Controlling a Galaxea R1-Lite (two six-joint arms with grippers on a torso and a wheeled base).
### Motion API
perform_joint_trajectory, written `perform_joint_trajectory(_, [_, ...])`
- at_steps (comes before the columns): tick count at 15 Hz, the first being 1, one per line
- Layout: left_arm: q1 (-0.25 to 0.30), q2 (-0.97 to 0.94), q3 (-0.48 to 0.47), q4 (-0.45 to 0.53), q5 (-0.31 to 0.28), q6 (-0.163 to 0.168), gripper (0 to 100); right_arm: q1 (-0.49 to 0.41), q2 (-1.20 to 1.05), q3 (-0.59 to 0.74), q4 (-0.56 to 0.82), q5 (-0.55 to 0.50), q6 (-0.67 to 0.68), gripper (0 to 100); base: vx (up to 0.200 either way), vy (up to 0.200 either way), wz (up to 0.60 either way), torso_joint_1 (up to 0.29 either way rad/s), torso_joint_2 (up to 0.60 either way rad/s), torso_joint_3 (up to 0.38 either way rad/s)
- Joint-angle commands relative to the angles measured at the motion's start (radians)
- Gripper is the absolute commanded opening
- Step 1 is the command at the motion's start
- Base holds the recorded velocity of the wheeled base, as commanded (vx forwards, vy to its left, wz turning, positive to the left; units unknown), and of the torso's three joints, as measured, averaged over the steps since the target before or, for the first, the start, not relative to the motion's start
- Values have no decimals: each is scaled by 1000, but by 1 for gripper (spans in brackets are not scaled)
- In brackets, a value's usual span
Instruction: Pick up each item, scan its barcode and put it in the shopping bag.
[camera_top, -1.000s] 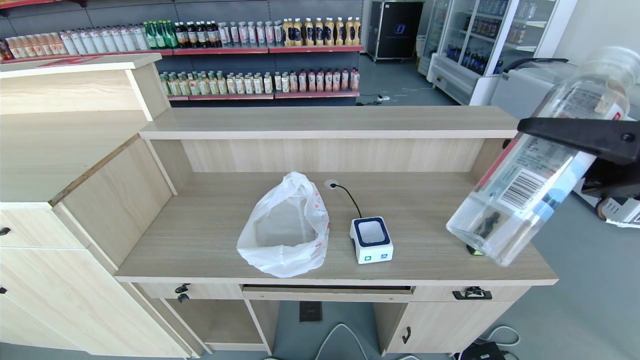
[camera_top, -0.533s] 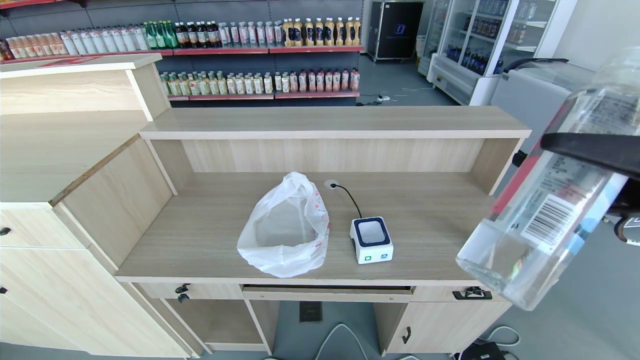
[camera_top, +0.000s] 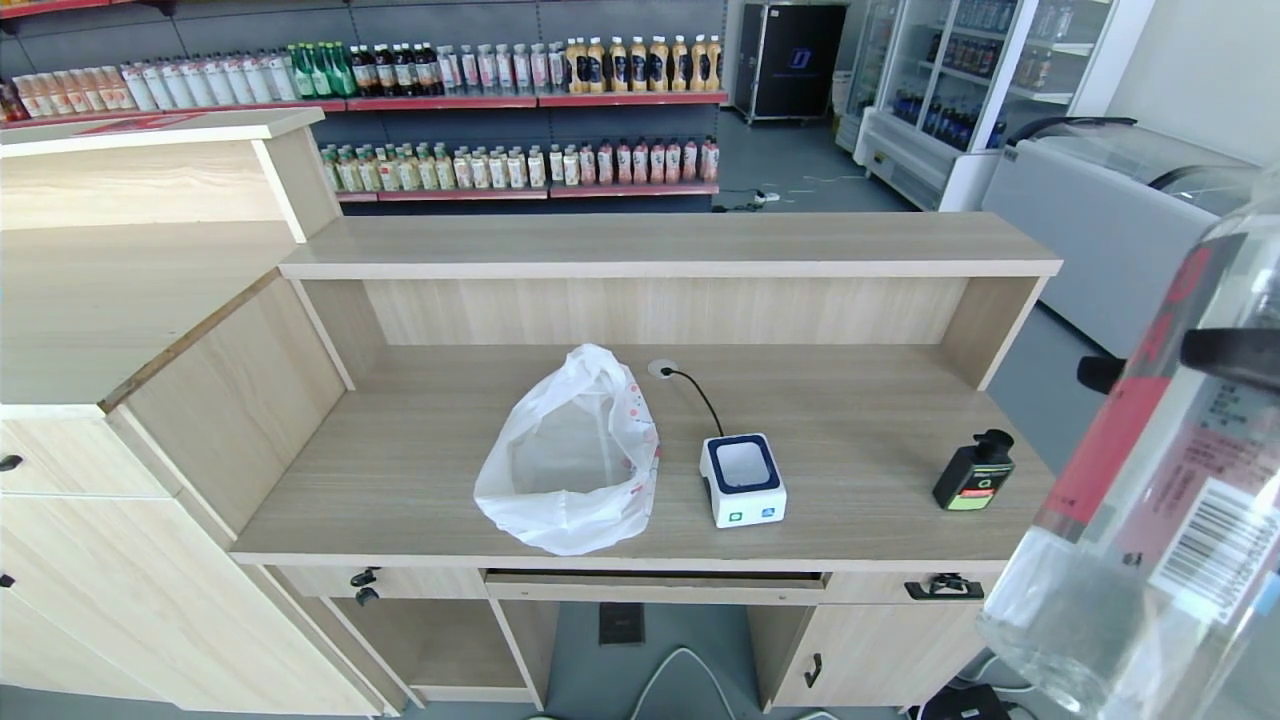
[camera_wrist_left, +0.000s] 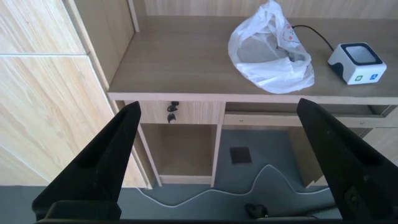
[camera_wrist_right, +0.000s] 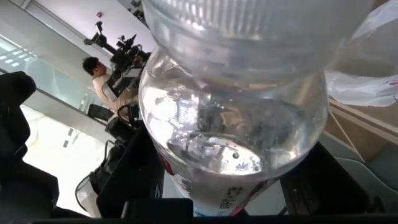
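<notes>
Holding wide, the left hand (camera_wrist_left: 217, 104) hangs in front of the counter (camera_top: 860, 420), well above the height of its top, its two fingers spread far apart with nothing between them. It looks down at the counter's front.

On the counter, left of centre, sits the white shopping bag (camera_top: 570, 455). Its mouth is slumped but open toward the front. Just beside it to the right stands the scanner (camera_top: 742, 478), its window facing up and its cable running back to a hole in the counter. Well to the right, near the counter's end, a small black bottle (camera_top: 974, 472) with a green label stands upright and has not been picked up.

Farthest right, off the counter's end and close to the head camera, the right hand (camera_top: 1200, 358) grips a clear water bottle (camera_top: 1130, 560) around its upper body. The bottle is tilted, base down and toward the front. Its barcode (camera_top: 1215, 545) faces up and outward.

By my reading, the step in hand is the scan of this first item: it is lifted but well apart from the scanner. The next move calls for carrying it left over the scanner and rolling it so the barcode turns down toward the window. The bag's sagging mouth may need the free left hand to steady it for the drop.
</notes>
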Motion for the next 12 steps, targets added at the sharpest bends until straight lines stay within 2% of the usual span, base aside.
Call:
perform_joint_trajectory(1, [0,2,0,0,0,1,100,3,-17,3,0,0,0,0,0,0,0,0,0,0])
perform_joint_trajectory(7, [0,2,0,0,0,1,100,-3,-71,18,74,20,-3,0,0,0,0,0,0,0])
perform_joint_trajectory(12, [0,2,0,0,0,1,100,-16,-63,23,71,19,-3,0,0,0,0,0,0,0])
